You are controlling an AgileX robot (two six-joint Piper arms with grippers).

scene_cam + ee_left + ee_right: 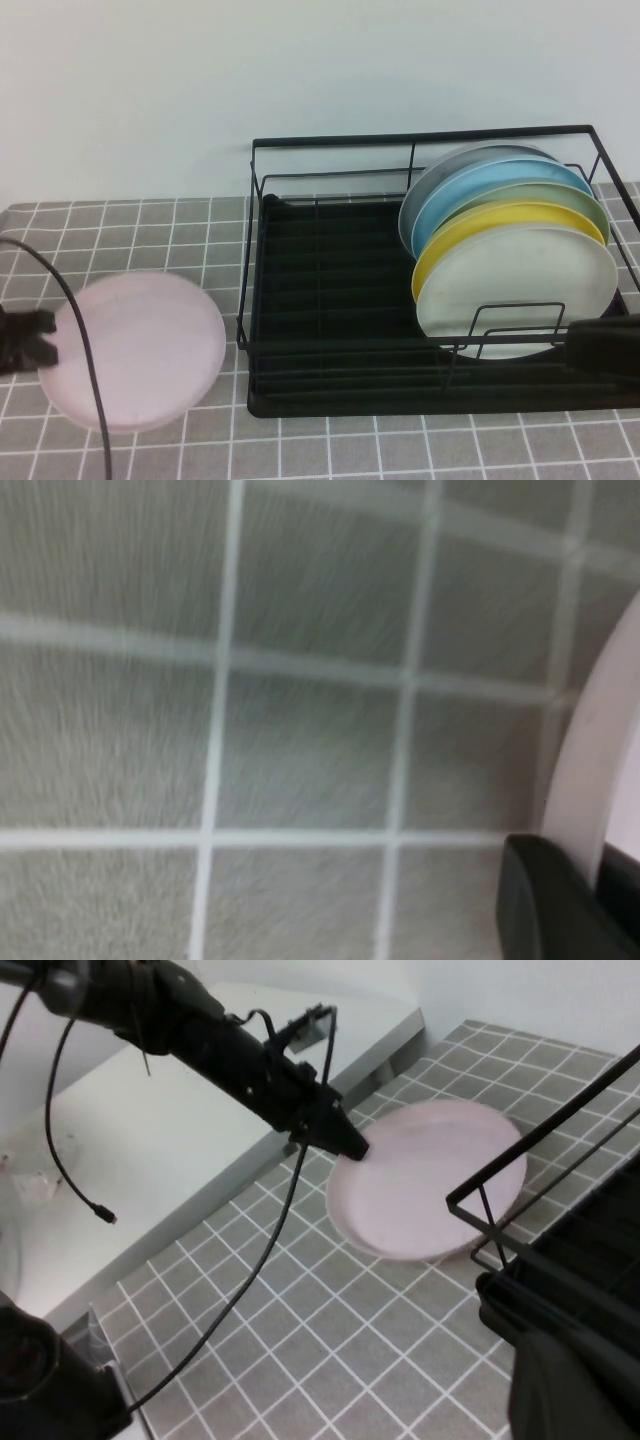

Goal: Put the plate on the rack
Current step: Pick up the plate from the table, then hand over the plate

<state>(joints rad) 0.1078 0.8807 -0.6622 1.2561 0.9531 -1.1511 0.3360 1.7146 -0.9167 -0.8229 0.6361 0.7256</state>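
The pale pink plate (140, 350) is on the left over the grey tiled table, left of the black wire rack (330, 260). My left gripper (30, 335) is shut on the plate's left rim. In the left wrist view the rim (590, 750) runs between the dark fingers (545, 900). The right wrist view shows the left gripper (350, 1145) clamped on the plate (430, 1175), beside the rack's corner (560, 1130). My right gripper (600, 345) sits at the rack's front right, away from the plate; it also shows as a dark mass in its wrist view (560, 1360).
Several plates stand upright in the rack's right half: off-white (520, 280) in front, then yellow (450, 245), green (560, 195), blue (500, 180) and grey (440, 175). The rack's left half shows bare black slats. A black cable (85, 350) crosses the pink plate.
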